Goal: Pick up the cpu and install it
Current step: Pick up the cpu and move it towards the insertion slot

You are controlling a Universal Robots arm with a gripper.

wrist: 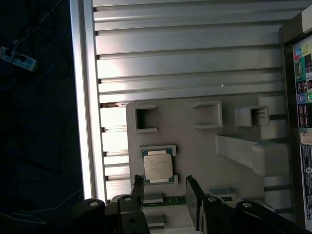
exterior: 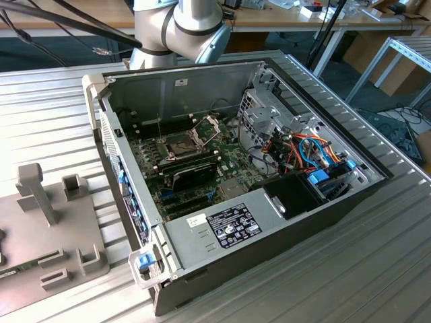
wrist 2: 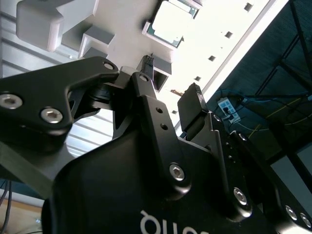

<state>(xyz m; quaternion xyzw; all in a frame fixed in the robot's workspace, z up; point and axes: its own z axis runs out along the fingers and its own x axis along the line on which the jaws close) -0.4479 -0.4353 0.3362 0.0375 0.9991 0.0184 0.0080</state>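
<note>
Black claw (wrist: 164,182) with fingers (wrist: 193,197) apart and empty, on a silver-grey jointed arm (exterior: 178,27).

Fig. 1. I see the cpu (wrist: 157,167), dull silver-grey with a green edge, just ahead of my black gripper (wrist: 165,189). Pale grey tray (wrist: 195,141) beneath it; ribbed silver table (wrist: 185,58) beyond. Green motherboard (exterior: 151,159); blue and orange cables (exterior: 308,149).

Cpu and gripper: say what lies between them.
Nothing lies between. In the first wrist view the open gripper faces the cpu, with just the rim of its grey holder by the fingertips.
</note>
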